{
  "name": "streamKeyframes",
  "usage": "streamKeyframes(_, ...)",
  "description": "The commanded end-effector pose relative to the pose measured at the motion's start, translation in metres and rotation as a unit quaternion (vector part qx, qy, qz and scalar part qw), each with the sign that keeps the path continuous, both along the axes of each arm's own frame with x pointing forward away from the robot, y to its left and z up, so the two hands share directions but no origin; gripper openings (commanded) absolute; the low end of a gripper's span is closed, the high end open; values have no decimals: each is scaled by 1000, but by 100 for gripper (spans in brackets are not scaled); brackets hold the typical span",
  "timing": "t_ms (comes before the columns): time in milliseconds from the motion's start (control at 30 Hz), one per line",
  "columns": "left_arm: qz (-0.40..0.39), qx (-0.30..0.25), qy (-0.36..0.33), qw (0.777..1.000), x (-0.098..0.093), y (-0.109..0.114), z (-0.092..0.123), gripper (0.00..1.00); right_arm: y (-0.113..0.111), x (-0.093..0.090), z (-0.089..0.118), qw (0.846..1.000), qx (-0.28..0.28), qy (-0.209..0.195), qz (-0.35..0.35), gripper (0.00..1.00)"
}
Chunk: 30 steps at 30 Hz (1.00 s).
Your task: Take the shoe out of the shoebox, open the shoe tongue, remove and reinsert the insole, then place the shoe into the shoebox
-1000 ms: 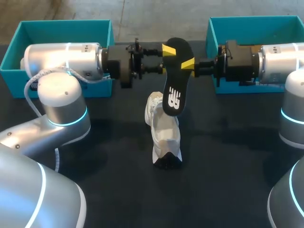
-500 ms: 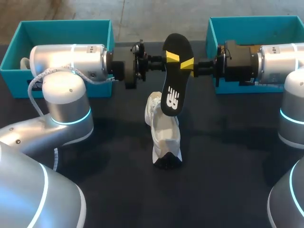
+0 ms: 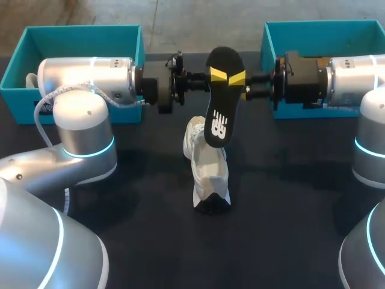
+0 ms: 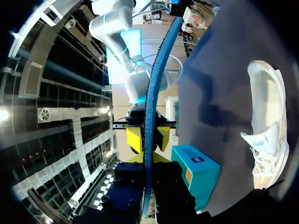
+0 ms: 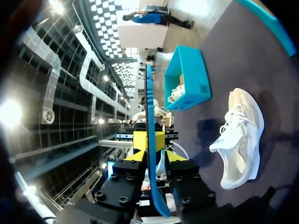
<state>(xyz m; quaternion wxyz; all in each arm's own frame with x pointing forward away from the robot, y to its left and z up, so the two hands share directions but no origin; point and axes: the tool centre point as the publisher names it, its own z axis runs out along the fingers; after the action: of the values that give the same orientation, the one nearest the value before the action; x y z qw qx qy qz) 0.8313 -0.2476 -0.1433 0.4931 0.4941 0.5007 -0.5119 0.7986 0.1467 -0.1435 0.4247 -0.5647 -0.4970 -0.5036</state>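
Your left gripper (image 4: 148, 139) pinches the black insole (image 3: 218, 114) between its fingers while your right gripper opens to let it go, high above the white shoe (image 3: 207, 168) lying on the table (image 3: 289, 198). Each wrist view shows the insole only edge-on. Left of the shoe, your left arm (image 3: 84, 75) hides much of a teal shoebox (image 3: 78, 35); right of the shoe, your right arm (image 3: 355, 75) covers part of a second teal shoebox (image 3: 319, 31).

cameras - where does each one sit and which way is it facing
Head view: fixed above and behind, looking down on the table; left arm and right arm show.
Left wrist view: on the left wrist, looking along the left hand at the edge-on insole.
Right wrist view: on the right wrist, looking along the right hand at that insole.
All share the insole and shoe.
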Motion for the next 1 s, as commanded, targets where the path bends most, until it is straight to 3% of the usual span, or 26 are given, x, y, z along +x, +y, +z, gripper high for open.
streamKeyframes(33,-3,-9,22,1000,-2,1,-4,0,-3,-2,0,1000,-7,0,-8,100)
streamKeyframes(367,7,-28,107,994,-15,9,-13,0,-24,-7,-15,999,-24,16,-40,100)
streamKeyframes(567,7,-28,107,994,-15,9,-13,0,-34,-12,-21,997,-33,22,-60,100)
streamKeyframes(600,7,-28,107,994,-15,9,-13,0,-34,-15,-21,997,-44,7,-55,100)
streamKeyframes(1000,7,-28,107,994,-15,9,-13,0,-34,-15,-21,997,-44,7,-55,100)
